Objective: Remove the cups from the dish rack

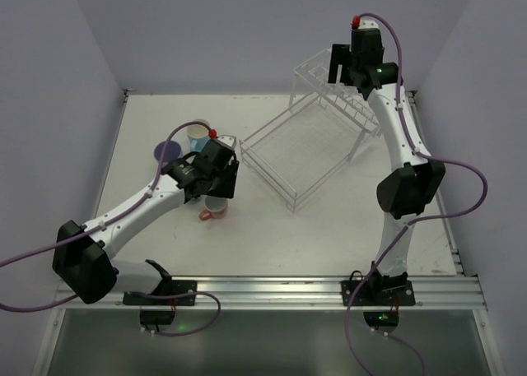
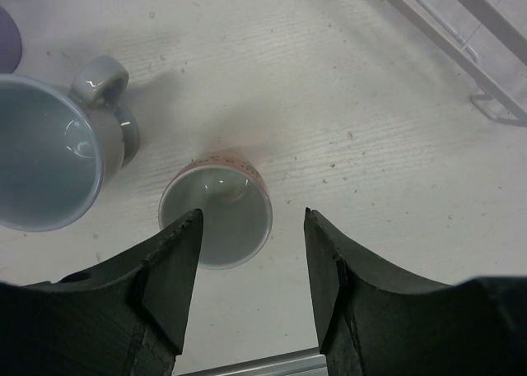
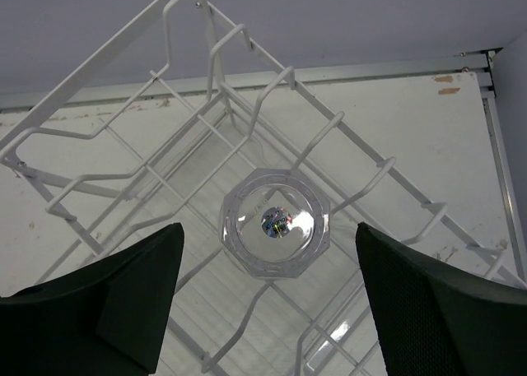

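While the pink cup and grey-blue cup stand on the table under the open left gripper, the right gripper, spread wide, hovers over a clear glass in the dish rack.

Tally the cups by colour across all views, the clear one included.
lavender-purple mug: 1
grey-blue mug: 1
salmon-pink mug: 1
clear faceted glass: 1
Total: 4
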`<state>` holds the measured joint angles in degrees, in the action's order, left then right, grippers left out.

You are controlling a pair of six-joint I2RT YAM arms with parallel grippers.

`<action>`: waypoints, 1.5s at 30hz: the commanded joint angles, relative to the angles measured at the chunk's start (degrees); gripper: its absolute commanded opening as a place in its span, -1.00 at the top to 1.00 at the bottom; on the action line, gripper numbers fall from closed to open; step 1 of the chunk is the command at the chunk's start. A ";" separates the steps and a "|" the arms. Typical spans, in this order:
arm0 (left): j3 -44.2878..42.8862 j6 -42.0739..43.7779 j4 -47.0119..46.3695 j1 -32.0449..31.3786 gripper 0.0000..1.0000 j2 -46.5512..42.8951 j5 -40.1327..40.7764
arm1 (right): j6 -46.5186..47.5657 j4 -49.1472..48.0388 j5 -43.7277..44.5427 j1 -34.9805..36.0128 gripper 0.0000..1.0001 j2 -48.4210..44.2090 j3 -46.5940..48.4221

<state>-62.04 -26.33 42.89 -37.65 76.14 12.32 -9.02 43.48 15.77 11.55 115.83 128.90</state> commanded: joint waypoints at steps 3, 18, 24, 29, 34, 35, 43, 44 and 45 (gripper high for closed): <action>-2.91 0.75 -0.36 -0.32 -0.13 -2.22 2.10 | -0.39 -3.14 1.02 -0.30 -0.68 1.41 2.41; -3.88 0.93 0.35 -0.32 -0.16 -4.33 1.92 | -0.48 -3.76 2.07 -0.39 0.04 3.17 3.99; -3.26 0.93 0.35 -0.32 -0.16 -6.17 2.36 | -1.09 -3.76 2.51 -0.48 0.84 3.00 3.46; -6.41 0.93 1.75 -0.32 -0.15 -6.09 2.36 | -2.14 -3.76 1.99 -0.74 1.00 1.86 2.76; -9.23 0.57 3.16 -0.32 -0.15 -7.23 2.01 | -3.20 -3.76 1.37 -0.83 1.00 0.19 2.32; -10.37 0.57 3.42 -0.32 -0.15 -7.15 1.92 | -3.29 -3.84 1.11 -0.92 1.00 -0.16 2.32; -15.65 0.75 3.86 -0.32 -0.12 -6.71 -2.47 | -4.78 -3.85 -1.09 -1.18 1.00 -2.98 1.71; -16.00 0.75 3.78 -0.32 -0.12 -6.79 -2.99 | -4.87 -3.85 -1.35 -1.18 1.00 -3.41 1.62; -16.35 0.75 3.60 -0.32 -0.13 -6.79 -3.43 | -5.04 -3.76 -1.53 -1.18 1.00 -3.51 1.62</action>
<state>-75.31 -25.91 46.11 -37.65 70.59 10.90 -12.82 41.76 15.27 10.70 117.58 130.06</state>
